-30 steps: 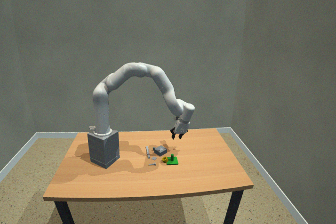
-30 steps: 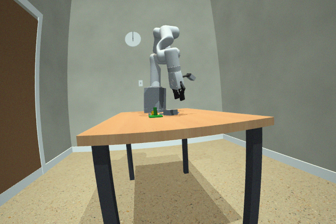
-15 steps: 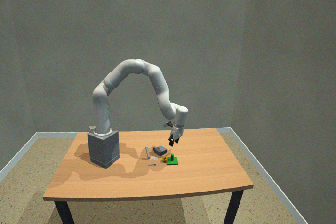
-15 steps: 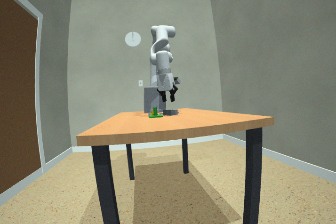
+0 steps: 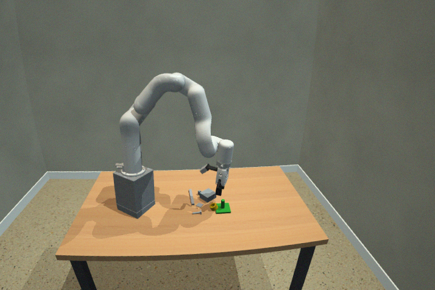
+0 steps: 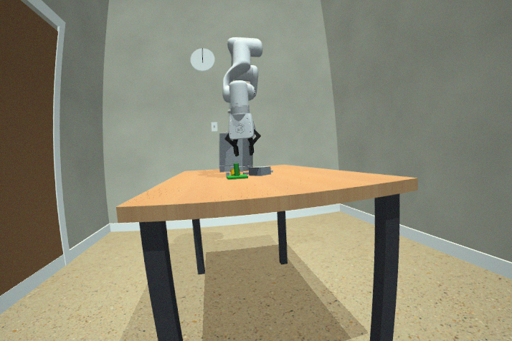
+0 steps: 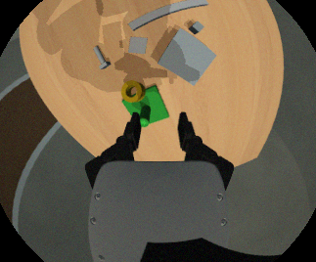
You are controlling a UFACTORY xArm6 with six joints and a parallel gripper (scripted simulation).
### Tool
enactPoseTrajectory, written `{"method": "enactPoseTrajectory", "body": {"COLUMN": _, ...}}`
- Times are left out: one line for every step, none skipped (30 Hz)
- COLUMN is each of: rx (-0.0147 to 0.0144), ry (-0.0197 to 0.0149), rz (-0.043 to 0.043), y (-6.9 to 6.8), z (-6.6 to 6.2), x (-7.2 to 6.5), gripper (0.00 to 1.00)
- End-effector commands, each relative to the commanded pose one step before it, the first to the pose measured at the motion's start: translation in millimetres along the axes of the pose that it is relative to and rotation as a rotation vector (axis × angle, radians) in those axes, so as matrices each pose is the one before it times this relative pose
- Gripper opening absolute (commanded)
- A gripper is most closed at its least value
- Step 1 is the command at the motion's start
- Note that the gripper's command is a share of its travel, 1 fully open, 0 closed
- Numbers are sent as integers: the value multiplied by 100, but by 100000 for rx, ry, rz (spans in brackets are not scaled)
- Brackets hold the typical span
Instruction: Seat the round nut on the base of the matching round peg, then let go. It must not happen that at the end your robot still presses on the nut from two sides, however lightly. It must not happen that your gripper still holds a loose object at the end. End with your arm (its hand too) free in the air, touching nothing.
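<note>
1. Jaws of our gripper (image 7: 158, 127) stood parted, gripping nothing, above the table (image 5: 281, 216).
2. We saw the round nut (image 7: 133, 92) lying mid-worktop, touching the green peg base (image 7: 154, 103), toward the arm-pedestal edge from our jaws.

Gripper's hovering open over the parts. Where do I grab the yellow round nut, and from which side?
Come straight down from above and pinch across the ring wall of the round nut. It lies flat, hole up, touching the green base beside the peg, so set the fingers on the sides away from them. The gripper is open and empty.
</note>
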State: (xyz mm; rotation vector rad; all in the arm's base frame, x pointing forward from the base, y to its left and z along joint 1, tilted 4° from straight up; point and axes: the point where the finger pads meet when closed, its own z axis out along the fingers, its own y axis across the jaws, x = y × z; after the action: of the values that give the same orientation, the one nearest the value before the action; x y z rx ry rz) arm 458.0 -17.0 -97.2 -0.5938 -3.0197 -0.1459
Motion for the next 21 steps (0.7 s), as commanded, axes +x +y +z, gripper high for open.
{"method": "enactPoseTrajectory", "body": {"rx": -1708, "ry": -4603, "rz": -14143, "y": -1693, "z": -185, "x": 488, "gripper": 60}}
{"method": "enactPoseTrajectory", "body": {"rx": 300, "ry": -361, "rz": -2066, "y": -243, "z": -22, "x": 146, "gripper": 60}}
{"method": "enactPoseTrajectory", "body": {"rx": 294, "ry": -337, "rz": -1970, "y": -228, "z": -22, "x": 146, "gripper": 60}}
{"method": "enactPoseTrajectory", "body": {"rx": 286, "ry": -313, "rz": -1873, "y": -212, "z": -22, "x": 144, "gripper": 60}}
{"method": "enactPoseTrajectory", "body": {"rx": 277, "ry": -290, "rz": -1776, "y": -198, "z": -21, "x": 142, "gripper": 60}}
{"method": "enactPoseTrajectory", "body": {"rx": 267, "ry": -268, "rz": -1678, "y": -183, "z": -21, "x": 138, "gripper": 60}}
{"method": "enactPoseTrajectory", "body": {"rx": 256, "ry": -247, "rz": -1581, "y": -169, "z": -20, "x": 134, "gripper": 60}}
{"method": "enactPoseTrajectory", "body": {"rx": 244, "ry": -227, "rz": -1484, "y": -156, "z": -20, "x": 129, "gripper": 60}}
{"method": "enactPoseTrajectory", "body": {"rx": 0, "ry": 0, "rz": 0, "y": 0, "z": 0, "x": 0, "gripper": 60}}
{"method": "enactPoseTrajectory", "body": {"rx": 0, "ry": 0, "rz": 0, "y": 0, "z": 0, "x": 0, "gripper": 60}}
{"method": "enactPoseTrajectory", "body": {"rx": 232, "ry": -208, "rz": -1387, "y": -143, "z": -19, "x": 123, "gripper": 60}}
{"method": "enactPoseTrajectory", "body": {"rx": 219, "ry": -190, "rz": -1292, "y": -131, "z": -18, "x": 117, "gripper": 60}}
{"method": "enactPoseTrajectory", "body": {"rx": 205, "ry": -173, "rz": -1197, "y": -120, "z": -17, "x": 111, "gripper": 60}}
{"method": "enactPoseTrajectory", "body": {"rx": 191, "ry": -157, "rz": -1104, "y": -109, "z": -16, "x": 104, "gripper": 60}}
{"method": "enactPoseTrajectory", "body": {"rx": 177, "ry": -142, "rz": -1013, "y": -98, "z": -15, "x": 97, "gripper": 60}}
{"method": "enactPoseTrajectory", "body": {"rx": 162, "ry": -127, "rz": -923, "y": -88, "z": -14, "x": 89, "gripper": 60}}
{"method": "enactPoseTrajectory", "body": {"rx": 148, "ry": -113, "rz": -836, "y": -79, "z": -13, "x": 82, "gripper": 60}}
{"method": "enactPoseTrajectory", "body": {"rx": 134, "ry": -101, "rz": -752, "y": -70, "z": -12, "x": 74, "gripper": 60}}
{"method": "enactPoseTrajectory", "body": {"rx": 120, "ry": -89, "rz": -670, "y": -62, "z": -10, "x": 67, "gripper": 60}}
{"method": "enactPoseTrajectory", "body": {"rx": 106, "ry": -77, "rz": -591, "y": -54, "z": -9, "x": 59, "gripper": 60}}
{"method": "enactPoseTrajectory", "body": {"rx": 93, "ry": -67, "rz": -516, "y": -47, "z": -8, "x": 52, "gripper": 60}}
